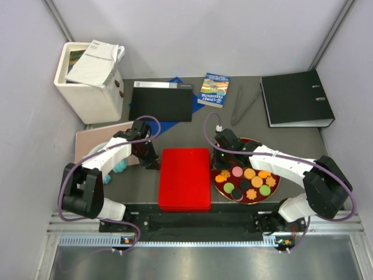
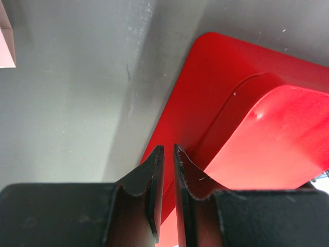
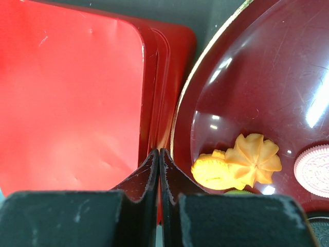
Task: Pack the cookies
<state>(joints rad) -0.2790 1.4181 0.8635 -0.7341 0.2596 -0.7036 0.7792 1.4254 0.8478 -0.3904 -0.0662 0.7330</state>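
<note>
Your 2 arms both reach forward from their bases and bend inward toward each other. Your left arm folds at the elbow, wrist angled down and to the right. The left gripper points downward, its fingers nearly together with only a thin slit between them, holding nothing. Your right arm stretches leftward. The right gripper tips down, fingers pressed together, empty.

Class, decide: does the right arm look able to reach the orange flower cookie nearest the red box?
Probably yes: the right gripper hovers at the plate rim, the orange flower cookie uncovered beside it; its shut jaws must open first.
</note>
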